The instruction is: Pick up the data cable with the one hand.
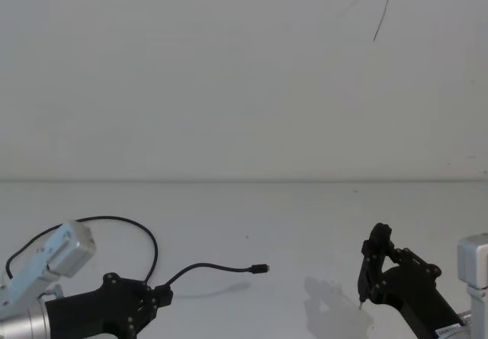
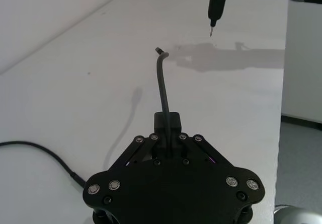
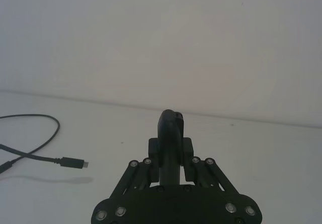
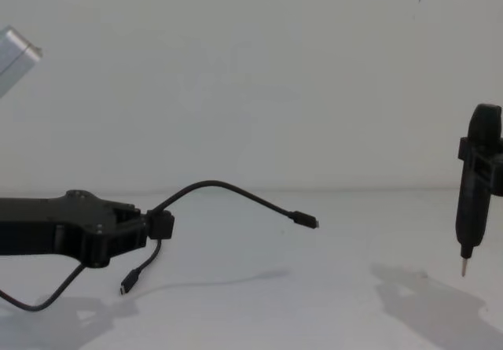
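Above table [image 4: 314, 311], left gripper [image 4: 159, 226] level, clamping data cable [image 4: 236, 190], right gripper [image 1: 379, 261] opposite

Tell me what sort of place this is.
Probably a robot test bench or lab: a white table against a plain white wall, the left end effector gripping a data cable, the right end effector holding a pen-shaped tool.

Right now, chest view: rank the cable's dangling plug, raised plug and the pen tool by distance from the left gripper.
1. dangling plug, just below the left gripper holding the data cable.
2. raised plug, toward the centre.
3. pen tool, far right, in the right gripper.
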